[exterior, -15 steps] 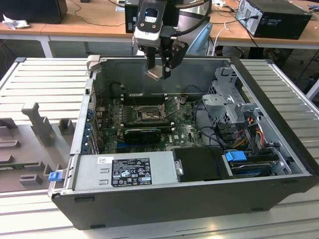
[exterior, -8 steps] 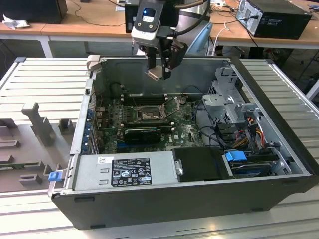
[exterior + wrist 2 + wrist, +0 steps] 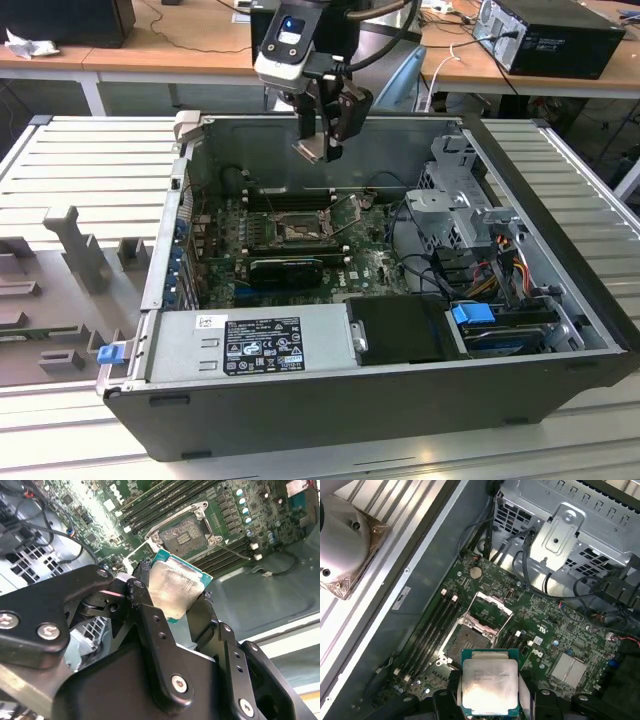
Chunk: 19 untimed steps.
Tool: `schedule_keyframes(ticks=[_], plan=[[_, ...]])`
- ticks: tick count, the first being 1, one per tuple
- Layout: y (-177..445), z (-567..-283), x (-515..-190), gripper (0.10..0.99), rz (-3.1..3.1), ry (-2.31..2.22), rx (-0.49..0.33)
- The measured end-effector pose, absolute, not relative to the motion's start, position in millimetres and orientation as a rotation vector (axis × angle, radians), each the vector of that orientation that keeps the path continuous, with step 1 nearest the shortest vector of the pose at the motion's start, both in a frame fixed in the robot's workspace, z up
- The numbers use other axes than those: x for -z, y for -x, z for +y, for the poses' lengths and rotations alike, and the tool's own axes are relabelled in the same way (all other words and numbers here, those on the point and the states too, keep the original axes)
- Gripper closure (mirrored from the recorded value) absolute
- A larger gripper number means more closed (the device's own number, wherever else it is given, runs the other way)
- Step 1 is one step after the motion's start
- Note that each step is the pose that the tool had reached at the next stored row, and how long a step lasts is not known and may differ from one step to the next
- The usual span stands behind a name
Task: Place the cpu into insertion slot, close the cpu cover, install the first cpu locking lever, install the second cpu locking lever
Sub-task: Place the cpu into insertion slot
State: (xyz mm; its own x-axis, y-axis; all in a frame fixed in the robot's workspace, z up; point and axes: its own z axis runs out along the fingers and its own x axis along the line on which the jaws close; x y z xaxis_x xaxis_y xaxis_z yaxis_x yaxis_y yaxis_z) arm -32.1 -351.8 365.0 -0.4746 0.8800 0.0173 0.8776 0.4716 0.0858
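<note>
1. Right now my gripper (image 3: 318,148) hangs over the far part of the open computer case (image 3: 300,410), well above the motherboard (image 3: 372,265).
2. My fingers (image 3: 145,587) are spread wide on the cpu (image 3: 175,587), pinching it by two opposite edges; its pale metal top, ringed by a green rim, faces the cameras in both wrist views (image 3: 489,685).
3. So the cpu (image 3: 309,151) is in the air, touching nothing but my fingers.
4. Below it on the board, toward the case's far wall, lies the insertion slot (image 3: 298,232); in both wrist views (image 3: 184,537) its dark contact field is bare (image 3: 467,642).
5. Beside the slot, the cpu cover (image 3: 495,604) stands swung up off it, on the side toward the drive cage (image 3: 570,530); the cage sits at the exterior view's right (image 3: 455,200).
</note>
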Motion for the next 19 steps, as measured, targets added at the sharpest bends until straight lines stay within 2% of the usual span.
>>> schedule_keyframes(ticks=[19], plan=[[32.1, -351.8, -363.5, 0.549, 2.393, -1.968, -0.120]])
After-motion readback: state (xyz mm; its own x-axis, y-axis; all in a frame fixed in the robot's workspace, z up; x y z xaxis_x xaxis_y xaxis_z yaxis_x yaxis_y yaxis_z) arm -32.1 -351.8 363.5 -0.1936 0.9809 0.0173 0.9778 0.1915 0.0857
